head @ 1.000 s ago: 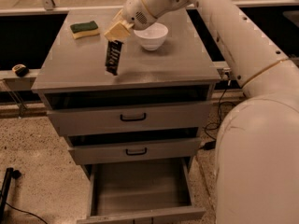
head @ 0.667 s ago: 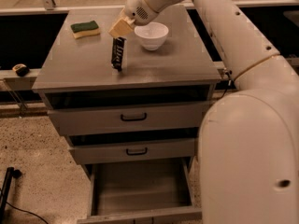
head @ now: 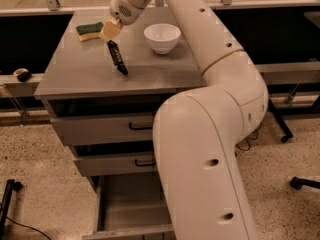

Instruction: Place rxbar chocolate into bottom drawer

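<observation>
The rxbar chocolate (head: 117,58) is a black wrapped bar at my gripper (head: 110,32) over the cabinet top, its lower end close to or touching the surface. The gripper is opening at the bar's upper end, above the left half of the cabinet top (head: 100,69). The bottom drawer (head: 127,206) is pulled open below the two upper drawers. My arm (head: 210,134) hides its right part.
A green-and-yellow sponge (head: 90,31) lies at the back left of the cabinet top. A white bowl (head: 162,37) stands at the back right. The two upper drawers (head: 105,129) with black handles stand slightly open. A black caster (head: 300,183) is on the floor at right.
The arm has moved across the cabinet and fills more of the frame. The gripper is letting go of the bar on the cabinet top, now tilted more.
</observation>
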You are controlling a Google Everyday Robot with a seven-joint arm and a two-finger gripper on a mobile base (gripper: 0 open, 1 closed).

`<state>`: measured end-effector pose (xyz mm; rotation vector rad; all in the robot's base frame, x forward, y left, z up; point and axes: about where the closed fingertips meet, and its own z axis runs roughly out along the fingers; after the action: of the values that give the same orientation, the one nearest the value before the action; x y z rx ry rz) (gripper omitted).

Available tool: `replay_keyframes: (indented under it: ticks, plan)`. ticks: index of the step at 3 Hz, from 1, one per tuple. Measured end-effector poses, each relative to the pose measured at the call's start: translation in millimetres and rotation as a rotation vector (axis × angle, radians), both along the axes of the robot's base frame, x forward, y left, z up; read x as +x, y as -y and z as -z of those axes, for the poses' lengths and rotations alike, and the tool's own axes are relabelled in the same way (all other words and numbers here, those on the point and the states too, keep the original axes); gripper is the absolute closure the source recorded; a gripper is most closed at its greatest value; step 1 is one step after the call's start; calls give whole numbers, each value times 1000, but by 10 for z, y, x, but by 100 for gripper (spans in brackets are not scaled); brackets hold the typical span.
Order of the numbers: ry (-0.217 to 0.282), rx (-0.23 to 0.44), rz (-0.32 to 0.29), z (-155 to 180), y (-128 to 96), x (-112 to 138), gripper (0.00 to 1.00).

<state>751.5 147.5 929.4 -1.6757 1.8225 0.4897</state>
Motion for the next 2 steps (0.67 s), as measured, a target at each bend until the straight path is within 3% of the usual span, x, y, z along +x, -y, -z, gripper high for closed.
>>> replay_keyframes:
  ticks: [2]
  plan:
    - [2,0,-4,-8,-30,-1,21]
